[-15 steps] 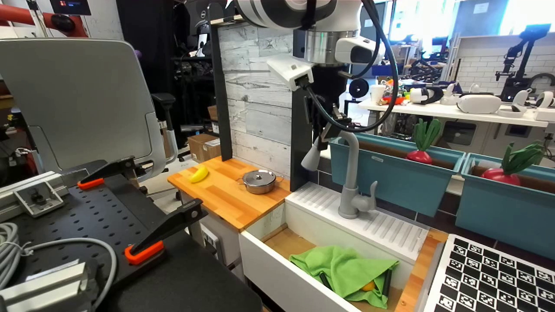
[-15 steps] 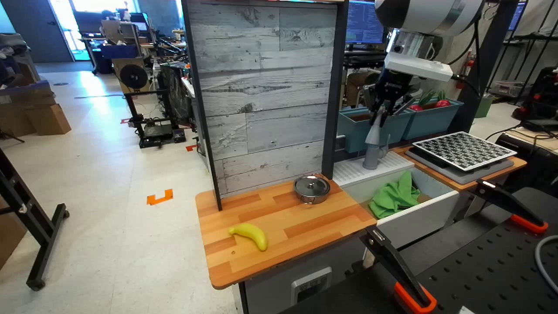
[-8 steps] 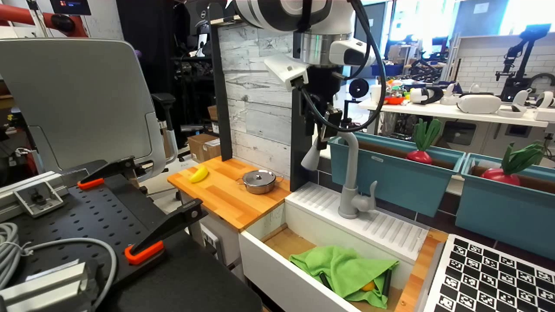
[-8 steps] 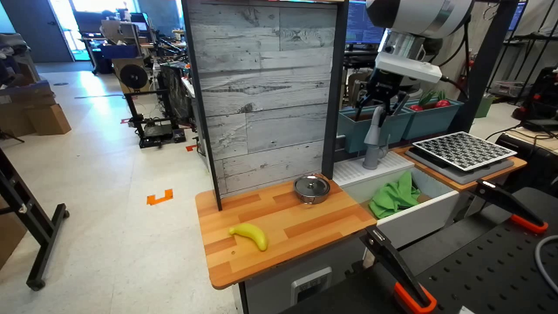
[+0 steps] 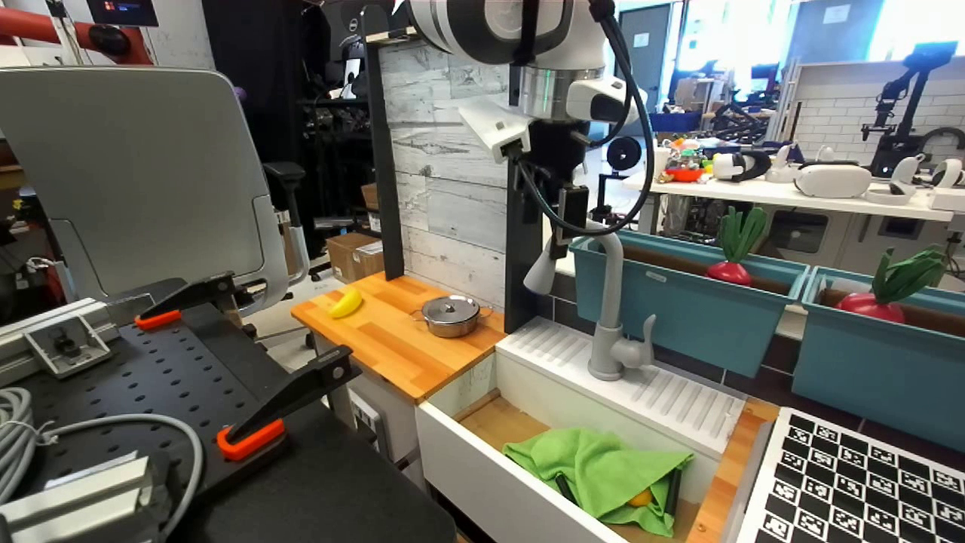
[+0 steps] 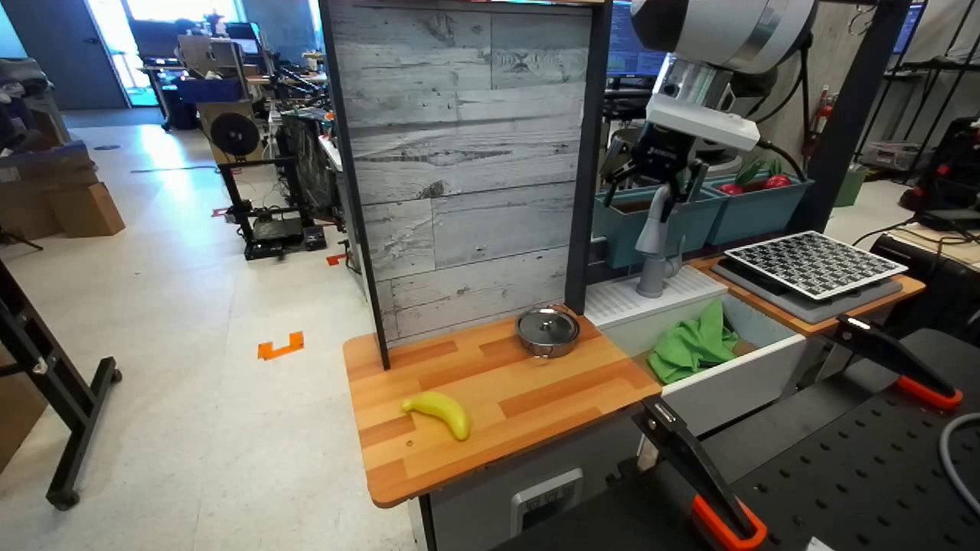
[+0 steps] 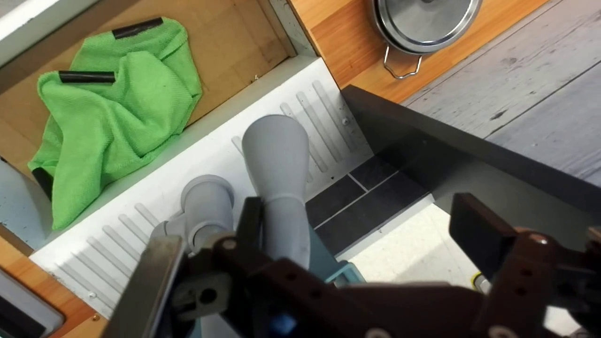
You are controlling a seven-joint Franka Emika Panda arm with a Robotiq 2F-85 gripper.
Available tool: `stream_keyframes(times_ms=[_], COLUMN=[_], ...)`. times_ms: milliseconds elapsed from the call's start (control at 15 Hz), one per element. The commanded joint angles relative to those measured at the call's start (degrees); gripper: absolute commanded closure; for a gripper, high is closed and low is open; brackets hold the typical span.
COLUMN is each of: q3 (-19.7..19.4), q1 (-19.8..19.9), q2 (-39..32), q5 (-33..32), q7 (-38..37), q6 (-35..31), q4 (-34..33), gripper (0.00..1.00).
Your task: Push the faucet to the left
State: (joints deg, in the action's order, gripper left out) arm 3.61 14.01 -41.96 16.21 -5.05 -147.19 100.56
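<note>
Beyond the right edge of the tabletop (image 6: 498,383), as an exterior view shows it, the faucet (image 5: 612,302) stands upright on a ribbed white ledge (image 5: 678,400) along the far side of the sink (image 5: 475,467), its spout's end hanging on the tabletop's side of the stem. Your tool (image 7: 359,211) is spread wide at the upper part of the spout: in the wrist view the spout shows between the fingers (image 7: 479,230), just beside one and well apart from the other; you cannot tell whether the nearer finger touches it. At the tabletop's far right corner you see a lidded metal pot (image 6: 547,333); toward the left edge lies a yellow banana (image 6: 438,413). Along the far edge rises a plank-patterned panel (image 6: 467,168). Inside the sink lies a crumpled green cloth (image 5: 588,467). Behind the faucet you see a teal planter (image 5: 678,294).
</note>
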Motion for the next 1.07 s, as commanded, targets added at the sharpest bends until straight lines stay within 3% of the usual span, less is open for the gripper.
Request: stream_keyframes(times_ms=[0,1000], q3=[3.01,3.85], q1=[-1.16,-0.13], q2=[-0.33,-2.67], q5=[4.31,10.72], q7=[0.00,-0.88], q6=[1.82,1.89], q4=[-3.53,-7.45], gripper=[0.00,0.00])
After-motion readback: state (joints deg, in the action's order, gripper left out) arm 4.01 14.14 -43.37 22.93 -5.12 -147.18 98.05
